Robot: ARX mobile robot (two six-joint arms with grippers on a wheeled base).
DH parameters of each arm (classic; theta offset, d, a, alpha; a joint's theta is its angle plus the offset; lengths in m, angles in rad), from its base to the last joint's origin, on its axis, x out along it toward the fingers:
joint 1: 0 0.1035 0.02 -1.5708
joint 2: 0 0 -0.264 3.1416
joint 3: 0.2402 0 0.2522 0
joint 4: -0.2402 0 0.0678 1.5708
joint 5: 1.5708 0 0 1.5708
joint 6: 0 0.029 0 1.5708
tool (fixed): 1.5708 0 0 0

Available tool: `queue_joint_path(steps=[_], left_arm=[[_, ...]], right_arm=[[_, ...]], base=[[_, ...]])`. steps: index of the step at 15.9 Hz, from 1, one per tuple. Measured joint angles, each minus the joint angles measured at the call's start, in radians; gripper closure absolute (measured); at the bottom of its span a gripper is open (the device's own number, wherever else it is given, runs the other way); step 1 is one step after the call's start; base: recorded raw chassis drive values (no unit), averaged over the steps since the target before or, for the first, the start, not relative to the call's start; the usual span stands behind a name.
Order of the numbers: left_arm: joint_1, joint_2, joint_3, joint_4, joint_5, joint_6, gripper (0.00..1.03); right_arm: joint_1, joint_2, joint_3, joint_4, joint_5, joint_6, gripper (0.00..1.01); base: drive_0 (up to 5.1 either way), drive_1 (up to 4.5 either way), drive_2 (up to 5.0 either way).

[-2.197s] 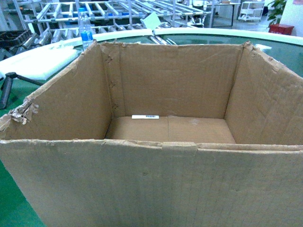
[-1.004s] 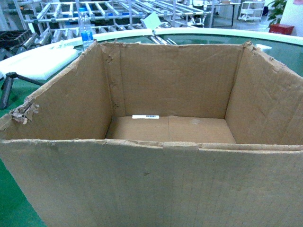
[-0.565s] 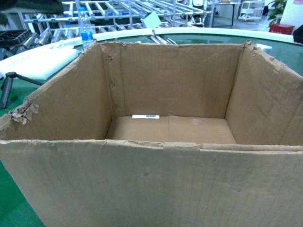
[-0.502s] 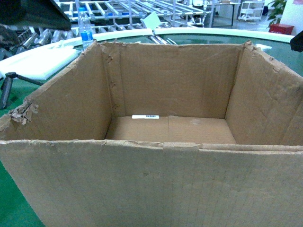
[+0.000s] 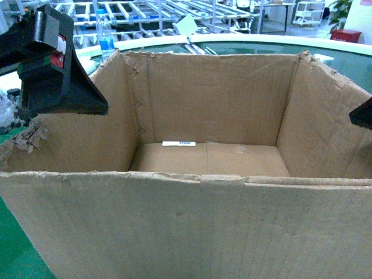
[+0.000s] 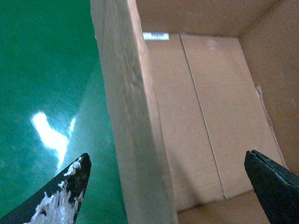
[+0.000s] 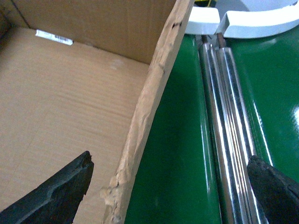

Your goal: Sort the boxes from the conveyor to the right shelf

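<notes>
A large brown cardboard box (image 5: 192,215) with torn top edges stands on the green conveyor (image 6: 42,70) and fills the head view. A white barcode sticker (image 5: 178,143) lies on its floor. My left gripper (image 6: 167,156) is open and straddles the box's left wall (image 6: 131,121), one finger outside over the belt, the other inside. In the head view the left gripper (image 5: 70,99) hangs above that wall. My right gripper (image 7: 169,158) is open astride the right wall (image 7: 149,102). Only a black tip of the right gripper (image 5: 363,113) shows at the head view's edge.
Shiny steel rails (image 7: 226,121) run along the belt just outside the box's right wall, ending at the conveyor's white rim (image 7: 252,23). A water bottle (image 5: 104,32) stands behind the box. Silver roller racks (image 5: 145,11) fill the background; I cannot tell which is the right shelf.
Both grippers have come down into the head view, the left from the top left corner onto the left wall, the right at the right edge. The box has not moved.
</notes>
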Motion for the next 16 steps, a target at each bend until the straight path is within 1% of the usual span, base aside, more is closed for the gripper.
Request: queue_joint_path(steps=[1,4,6,7,8,9,10,11,12,14,15,16], left_arm=[[-0.003,0.000,-0.002,-0.010,0.004,-0.009,0.05],[-0.018,0.000,-0.024,0.001,0.000,-0.016,0.05],[-0.019,0.000,-0.032,0.004,0.000,-0.019,0.05],[-0.026,0.001,-0.043,0.013,-0.009,-0.023,0.05],[-0.029,0.004,-0.057,0.010,-0.014,-0.031,0.05],[-0.027,0.006,-0.089,0.035,-0.022,-0.049,0.05],[-0.040,0.005,-0.101,0.045,-0.039,-0.063,0.18],[-0.045,0.005,-0.104,0.048,-0.048,-0.063,0.27],[-0.058,-0.002,-0.109,0.053,-0.079,-0.064,0.38],[-0.072,-0.010,-0.110,0.042,-0.091,-0.064,0.58],[-0.079,-0.010,-0.114,0.028,-0.097,-0.076,0.74],[-0.090,-0.010,-0.114,0.029,-0.118,-0.089,0.84]], right_arm=[[0.004,0.000,-0.005,0.001,0.001,0.001,0.03],[0.015,-0.001,-0.020,0.006,0.019,0.003,0.03],[0.018,-0.002,-0.026,0.008,0.019,0.003,0.03],[0.023,-0.002,-0.033,0.013,0.021,0.003,0.03],[0.027,-0.002,-0.047,0.024,0.034,0.003,0.03],[0.028,-0.002,-0.094,0.044,0.038,0.005,0.03],[0.022,-0.008,-0.105,0.055,0.043,0.008,0.26],[0.022,-0.010,-0.105,0.055,0.042,0.008,0.35],[0.022,-0.010,-0.107,0.055,0.036,0.008,0.46],[0.023,-0.014,-0.112,0.055,0.034,0.008,0.65],[0.029,-0.023,-0.119,0.056,0.042,0.011,0.81],[0.041,-0.027,-0.121,0.057,0.040,0.022,0.91]], base=[[0.0,0.00,0.0],[0.0,0.00,0.0],[0.0,0.00,0.0],[0.0,0.00,0.0],[0.0,0.00,0.0],[0.0,0.00,0.0],[0.0,0.00,0.0],[0.0,0.00,0.0],[0.0,0.00,0.0],[0.0,0.00,0.0],[0.0,0.00,0.0],[0.0,0.00,0.0]])
